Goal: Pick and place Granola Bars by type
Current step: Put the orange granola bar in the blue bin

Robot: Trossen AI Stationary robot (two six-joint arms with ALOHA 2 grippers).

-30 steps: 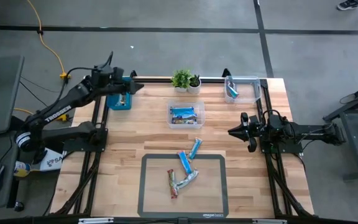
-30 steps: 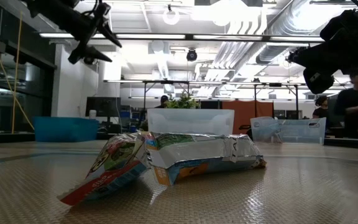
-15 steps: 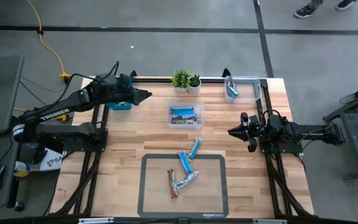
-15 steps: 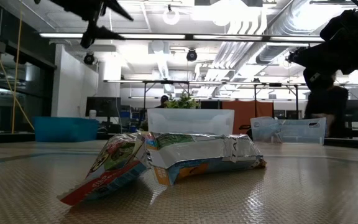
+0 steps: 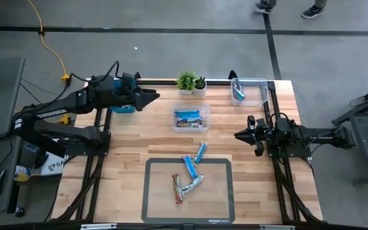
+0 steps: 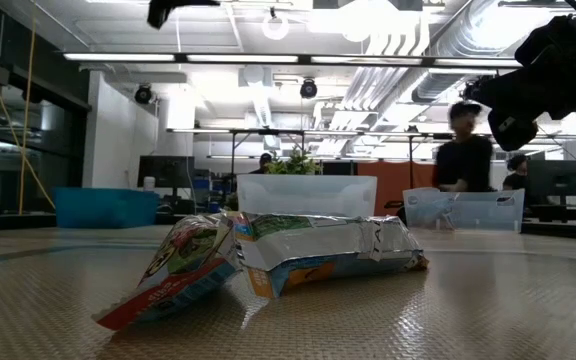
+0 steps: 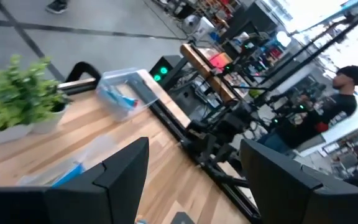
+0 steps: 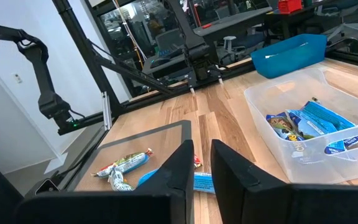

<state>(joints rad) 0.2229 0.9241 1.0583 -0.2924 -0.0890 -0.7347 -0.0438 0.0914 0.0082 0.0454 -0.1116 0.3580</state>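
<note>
The wooden desk (image 5: 133,137) carries a dark mat (image 5: 153,198) at its front. On and near this mat lie four Granola Bars (image 5: 189,176): two blue ones at the mat's far edge, a red one and a silver one on the mat. More blue bars lie in the middle clear bin (image 5: 191,119) and in the corner clear bin (image 5: 248,91). A blue bin (image 5: 122,106) stands by the left arm. The left end effector (image 5: 151,97) hangs above the desk near this blue bin, fingers wide apart, holding nothing. The right end effector (image 5: 240,135) waits at the right side, fingers a little apart, empty.
</note>
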